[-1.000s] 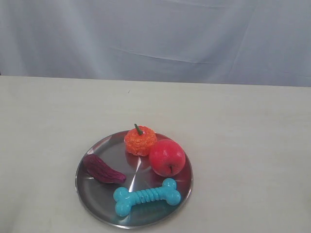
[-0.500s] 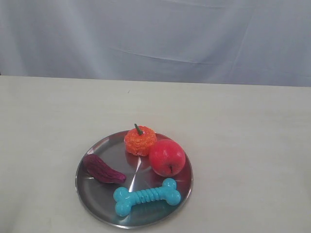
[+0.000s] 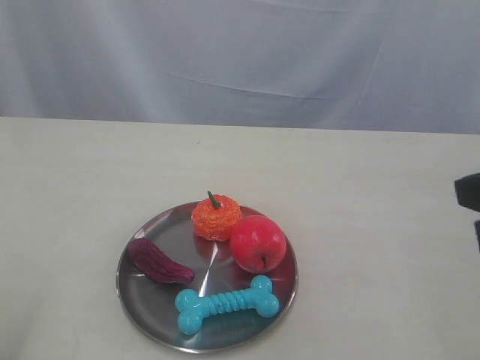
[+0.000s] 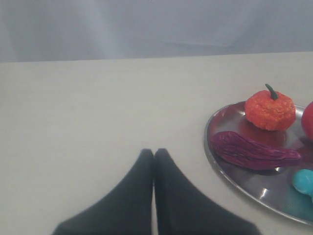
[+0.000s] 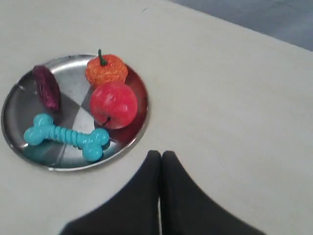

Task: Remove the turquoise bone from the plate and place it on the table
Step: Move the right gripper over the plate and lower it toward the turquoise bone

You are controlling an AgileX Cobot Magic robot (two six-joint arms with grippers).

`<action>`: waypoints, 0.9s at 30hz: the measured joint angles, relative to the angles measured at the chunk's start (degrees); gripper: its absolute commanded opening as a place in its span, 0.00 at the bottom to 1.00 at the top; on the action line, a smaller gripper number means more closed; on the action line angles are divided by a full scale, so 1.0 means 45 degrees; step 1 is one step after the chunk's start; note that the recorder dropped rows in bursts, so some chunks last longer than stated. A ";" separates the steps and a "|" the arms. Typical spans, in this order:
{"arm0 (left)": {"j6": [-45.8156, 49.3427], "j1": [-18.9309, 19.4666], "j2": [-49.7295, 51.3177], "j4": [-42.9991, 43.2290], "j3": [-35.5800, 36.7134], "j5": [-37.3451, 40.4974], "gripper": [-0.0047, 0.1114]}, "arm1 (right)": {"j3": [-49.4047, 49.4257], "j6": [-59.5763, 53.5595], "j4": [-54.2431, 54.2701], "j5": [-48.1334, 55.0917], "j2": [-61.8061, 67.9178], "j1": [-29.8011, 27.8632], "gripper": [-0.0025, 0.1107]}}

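The turquoise bone [image 3: 226, 303] [image 5: 65, 137] lies on the near part of the silver plate [image 3: 142, 298] [image 5: 17, 105], which rests on the beige table [image 3: 375, 195]. Only one knob of the bone [image 4: 305, 181] shows in the left wrist view, on the plate [image 4: 230, 164]. My right gripper [image 5: 161, 154] is shut and empty, above bare table beside the plate's rim; a dark part of it [image 3: 469, 196] shows at the exterior view's right edge. Also shut and empty, my left gripper [image 4: 154, 152] hangs over bare table beside the plate and is out of the exterior view.
On the plate with the bone are a red apple [image 3: 258, 243], an orange pumpkin-like toy [image 3: 216, 217] and a dark purple ridged piece [image 3: 159, 262]. A grey cloth backdrop [image 3: 240, 60] hangs behind the table's far edge.
A dark part of my right arm has come into the exterior view at the right edge. The plate and the things on it have not moved.
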 measured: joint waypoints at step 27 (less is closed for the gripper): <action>0.0000 0.0000 0.0000 0.0000 0.0000 0.0000 0.04 | -0.6811 -0.6485 -0.1124 0.1958 1.2033 0.5576 0.02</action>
